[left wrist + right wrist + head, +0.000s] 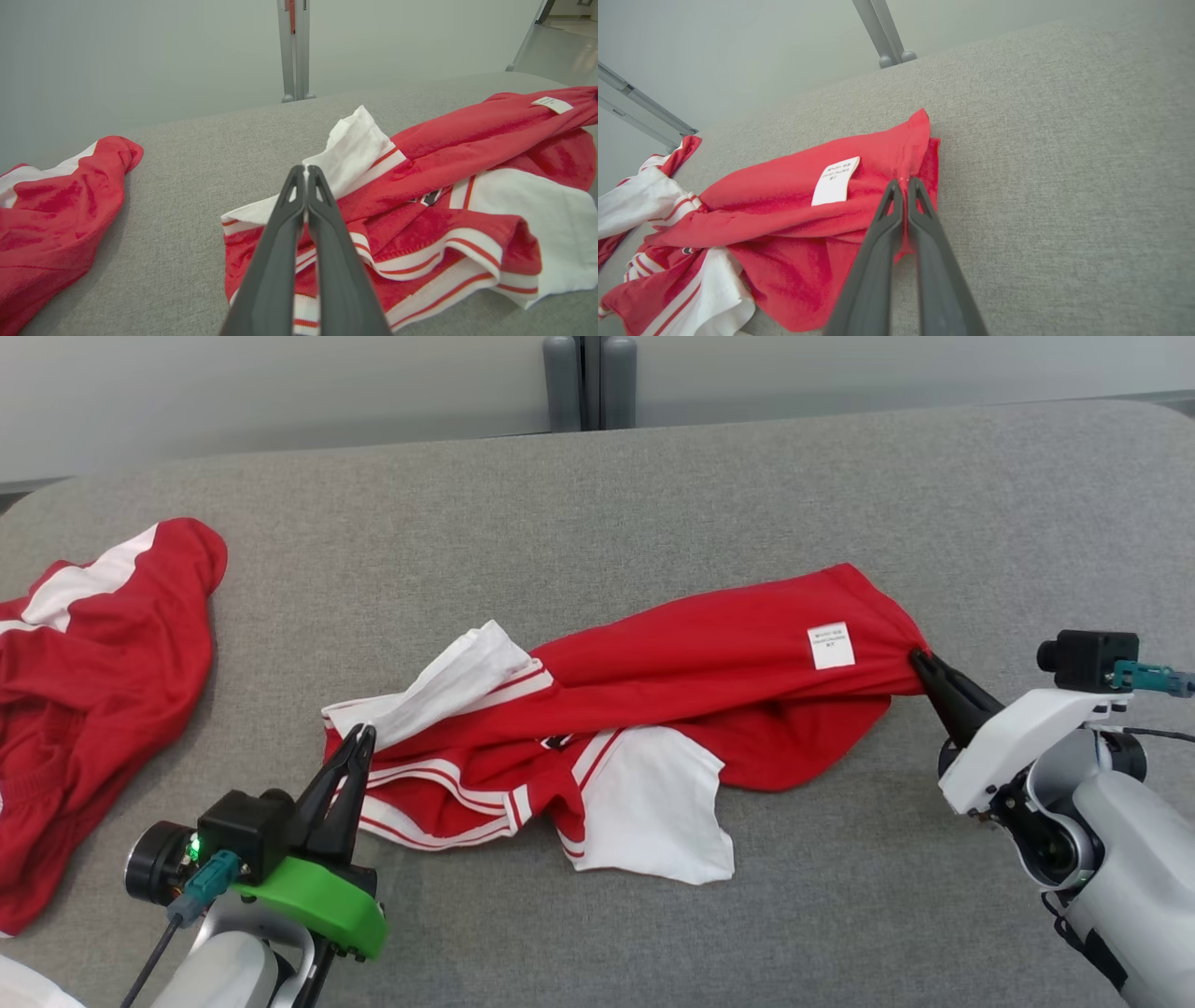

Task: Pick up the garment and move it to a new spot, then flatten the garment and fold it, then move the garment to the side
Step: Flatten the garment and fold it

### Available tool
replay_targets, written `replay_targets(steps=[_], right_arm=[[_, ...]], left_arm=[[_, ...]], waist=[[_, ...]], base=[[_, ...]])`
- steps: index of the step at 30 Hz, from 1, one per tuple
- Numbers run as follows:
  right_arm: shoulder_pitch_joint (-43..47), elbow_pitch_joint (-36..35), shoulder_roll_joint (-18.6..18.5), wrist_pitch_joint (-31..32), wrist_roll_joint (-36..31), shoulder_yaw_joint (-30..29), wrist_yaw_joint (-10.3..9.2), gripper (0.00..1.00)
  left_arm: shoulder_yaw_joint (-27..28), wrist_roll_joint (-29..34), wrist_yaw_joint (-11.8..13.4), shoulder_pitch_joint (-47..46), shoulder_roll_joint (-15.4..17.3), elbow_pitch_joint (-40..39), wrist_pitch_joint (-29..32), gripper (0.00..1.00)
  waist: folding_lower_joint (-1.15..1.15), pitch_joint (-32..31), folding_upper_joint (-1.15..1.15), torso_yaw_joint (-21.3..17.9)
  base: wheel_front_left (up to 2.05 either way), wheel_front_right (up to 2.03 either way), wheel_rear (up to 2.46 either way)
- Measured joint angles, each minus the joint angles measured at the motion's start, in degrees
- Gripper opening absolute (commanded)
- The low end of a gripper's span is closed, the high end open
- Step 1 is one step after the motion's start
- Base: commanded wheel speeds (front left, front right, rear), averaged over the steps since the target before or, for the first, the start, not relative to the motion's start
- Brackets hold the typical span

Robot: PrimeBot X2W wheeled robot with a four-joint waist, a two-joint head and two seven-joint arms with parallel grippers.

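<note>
Garment (700, 663) lies mid-table (653, 495), bunched in a long ridge running left-right, red with white panels; label (830, 646) faces up near its right end.
Right gripper (917, 658) is clamped on the garment's right tip, red cloth between the fingers in the right wrist view; that tip is pulled to a point.
Left gripper (359, 735) has its fingers together, tips on the white sleeve edge at the garment's left end; can't tell if cloth is caught there.
Other garment (93, 691), red and white, is heaped at the table's left edge, well apart from the first.
Bare grey table all along the far side up to the post (590, 378); a bare strip on the near side and at the right end too.
</note>
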Motion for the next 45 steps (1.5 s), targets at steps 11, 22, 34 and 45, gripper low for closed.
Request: replay_targets(steps=[11,22,34,45], right_arm=[[1.4,-9.8,-7.6,-7.7,-0.4,-5.7,0.0,0.0],[0.1,-23.5,-10.8,-4.2,-0.3,-15.5,0.01,0.0],[-28.2,-12.4,0.8,1.8,-14.2,-14.8,0.0,0.0],[-56.1,7.1,7.5,-11.9,-27.8,-17.7,0.01,0.0]], left_arm=[[9.6,4.4,0.6,-2.2,4.1,-16.5,-0.3,0.0],[13.1,2.9,-4.4,-14.5,9.7,-28.4,5.0,0.0],[-3.7,2.5,-8.1,-53.8,12.6,-9.4,9.1,0.0],[-6.9,12.6,-8.1,-87.1,10.9,8.6,-0.2,0.0]], waist=[[0.0,-4.1,0.0,-0.4],[0.0,-6.2,0.0,-3.9],[0.0,1.6,0.0,-6.5],[0.01,16.3,0.0,-7.6]], base=[[0.0,0.0,0.0],[0.0,0.0,0.0],[0.0,0.0,0.0],[0.0,0.0,0.0]])
